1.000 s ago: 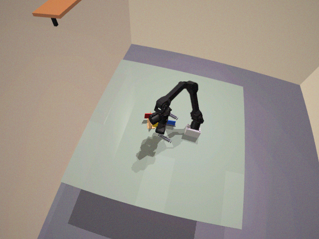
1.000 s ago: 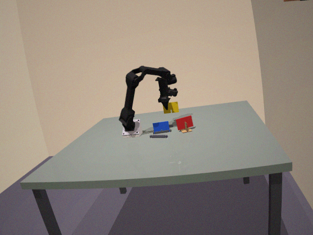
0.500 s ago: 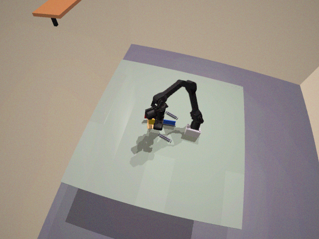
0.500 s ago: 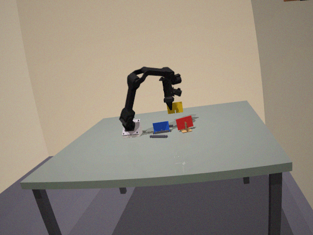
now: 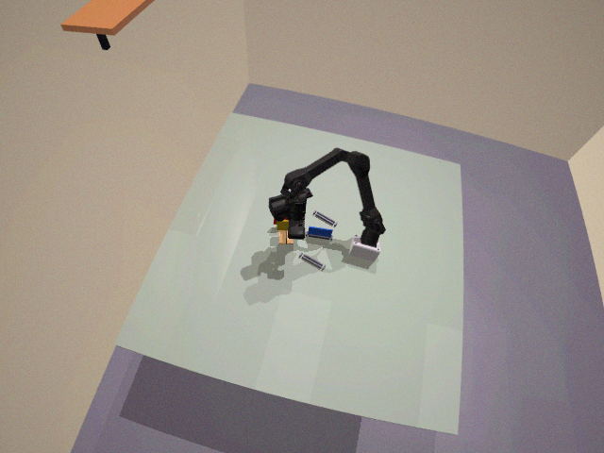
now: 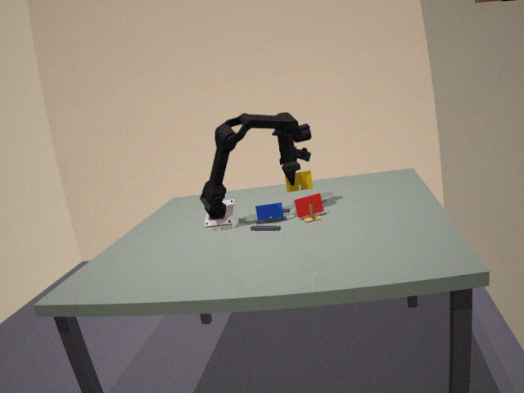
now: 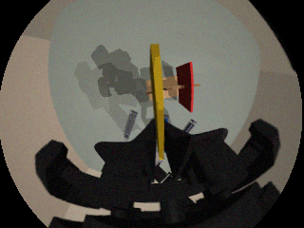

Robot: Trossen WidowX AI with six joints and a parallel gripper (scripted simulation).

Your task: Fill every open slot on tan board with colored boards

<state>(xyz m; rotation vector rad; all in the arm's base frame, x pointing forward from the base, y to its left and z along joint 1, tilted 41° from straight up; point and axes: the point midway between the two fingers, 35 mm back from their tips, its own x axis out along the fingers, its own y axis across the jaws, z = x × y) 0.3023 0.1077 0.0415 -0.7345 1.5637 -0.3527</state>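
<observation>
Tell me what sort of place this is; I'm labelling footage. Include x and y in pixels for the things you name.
Possibly a bare robot test room: a black robot arm [image 5: 360,163] [image 6: 219,158], a pale green table [image 5: 390,302] [image 6: 262,270], plain beige walls [image 5: 122,170] [image 6: 169,63].

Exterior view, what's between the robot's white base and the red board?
The blue board, standing in its holder, lies between the white base and the red board; the exterior view shows that.

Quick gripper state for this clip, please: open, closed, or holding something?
Gripper: closed on the flat yellow notched board, held up off the table.
</observation>
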